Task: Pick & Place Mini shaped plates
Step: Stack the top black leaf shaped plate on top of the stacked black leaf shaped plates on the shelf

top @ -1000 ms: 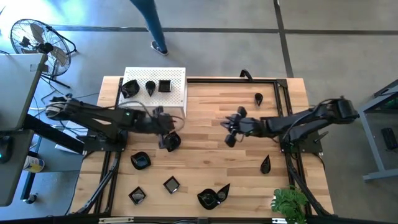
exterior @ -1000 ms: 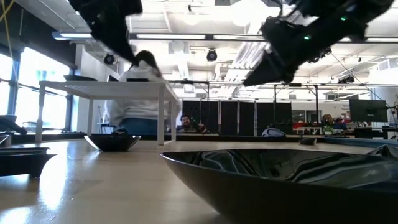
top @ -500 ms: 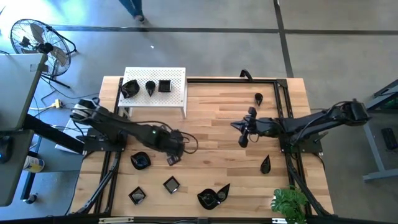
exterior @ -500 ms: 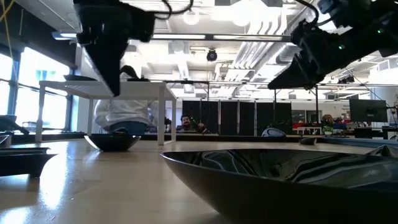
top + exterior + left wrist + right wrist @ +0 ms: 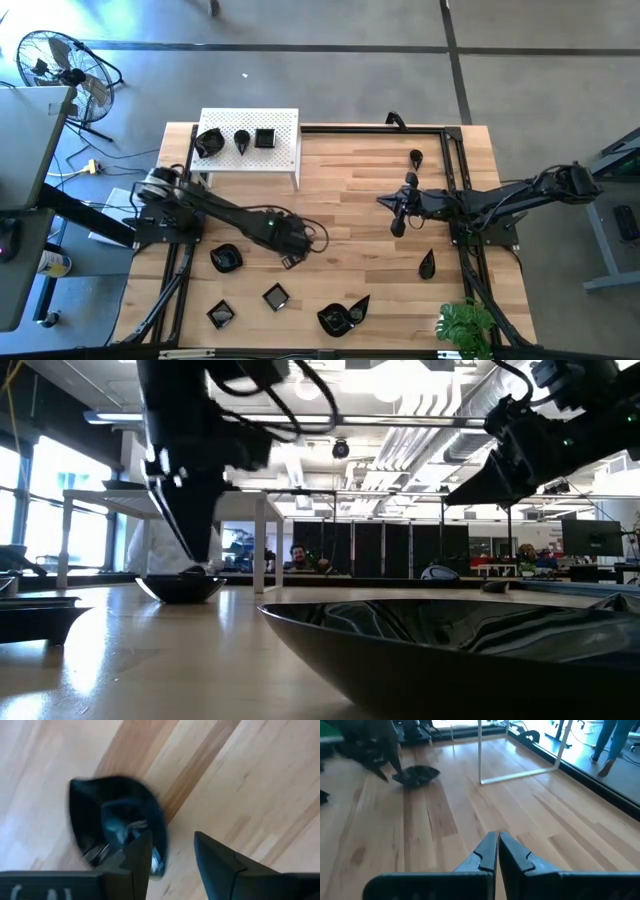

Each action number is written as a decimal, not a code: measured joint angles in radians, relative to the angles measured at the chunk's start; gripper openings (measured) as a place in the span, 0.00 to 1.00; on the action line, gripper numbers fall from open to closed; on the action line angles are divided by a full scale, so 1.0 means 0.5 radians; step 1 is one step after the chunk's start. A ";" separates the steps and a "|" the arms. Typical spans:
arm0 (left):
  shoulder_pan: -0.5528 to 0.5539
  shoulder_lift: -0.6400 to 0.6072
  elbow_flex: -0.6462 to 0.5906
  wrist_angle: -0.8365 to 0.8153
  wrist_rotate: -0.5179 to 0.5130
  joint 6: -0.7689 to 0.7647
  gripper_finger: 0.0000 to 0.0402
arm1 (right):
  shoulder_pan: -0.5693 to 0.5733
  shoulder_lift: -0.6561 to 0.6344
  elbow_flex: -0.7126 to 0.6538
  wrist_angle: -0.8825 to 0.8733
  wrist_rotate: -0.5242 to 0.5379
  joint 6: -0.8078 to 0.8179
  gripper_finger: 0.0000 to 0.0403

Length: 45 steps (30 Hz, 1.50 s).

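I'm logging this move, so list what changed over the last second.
The left gripper moved toward the near side of the table, lowered and opened beside a black plate. The right gripper, shut, drew back toward its own side. The three plates on the white stand stayed put.

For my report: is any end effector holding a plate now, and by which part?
No. The left end effector is open beside a black plate on the table; the right end effector is shut and empty.

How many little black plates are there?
10 plates: three on the white stand, five by the left arm, two by the right arm; arms may hide others.
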 joint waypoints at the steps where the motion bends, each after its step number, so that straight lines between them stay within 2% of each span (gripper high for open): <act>1: 0.000 0.027 0.002 0.019 -0.007 0.001 0.34 | 0.000 -0.001 0.000 0.020 -0.005 -0.001 0.02; 14: 0.000 0.216 -0.005 0.023 -0.037 0.016 0.23 | 0.000 0.000 0.002 0.077 -0.014 -0.038 0.02; 22: 0.001 0.222 0.007 -0.001 -0.044 0.113 0.03 | 0.000 0.000 0.002 0.081 -0.013 -0.039 0.02; 24: 0.002 0.222 0.051 -0.077 -0.035 0.128 0.02 | 0.000 0.001 0.002 0.081 -0.013 -0.039 0.02; 29: 0.001 0.222 0.285 -0.373 -0.042 0.217 0.01 | 0.000 0.001 0.002 0.081 -0.013 -0.039 0.02; 36: 0.062 0.222 0.728 -0.746 -0.203 0.414 0.00 | 0.000 0.001 0.002 0.081 -0.013 -0.039 0.02; 41: 0.151 0.221 1.048 -1.043 -0.363 0.603 0.00 | 0.000 0.001 0.002 0.081 -0.025 -0.039 0.02; 45: 0.228 0.192 1.246 -1.327 -0.518 0.637 0.00 | 0.000 0.001 0.002 0.081 -0.083 -0.039 0.02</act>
